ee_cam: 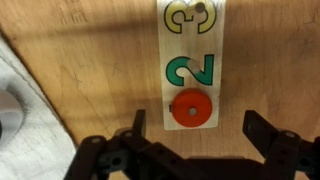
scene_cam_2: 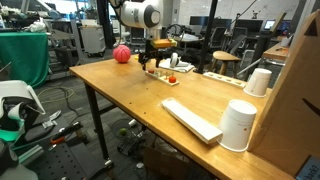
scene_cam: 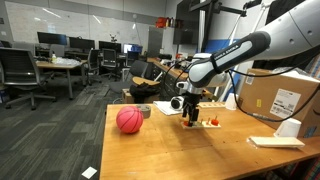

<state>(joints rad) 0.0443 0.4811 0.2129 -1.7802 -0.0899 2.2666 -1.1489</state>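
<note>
Red disc [ee_cam: 190, 109] inside spread hand [ee_cam: 195, 116]; strip [ee_cam: 221, 45] digits readable only in wrist view.

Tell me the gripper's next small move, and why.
Probably a short, straight descent, then closing on the red disc. In the wrist view the gripper is open and the disc lies centred between its fingers, on the number strip just below the 2. No sideways correction looks needed. How far above the disc it is cannot be told.

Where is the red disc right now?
In the wrist view, the red disc lies on the white number strip, directly under the green 2, between the fingers of the open end effector.
</note>
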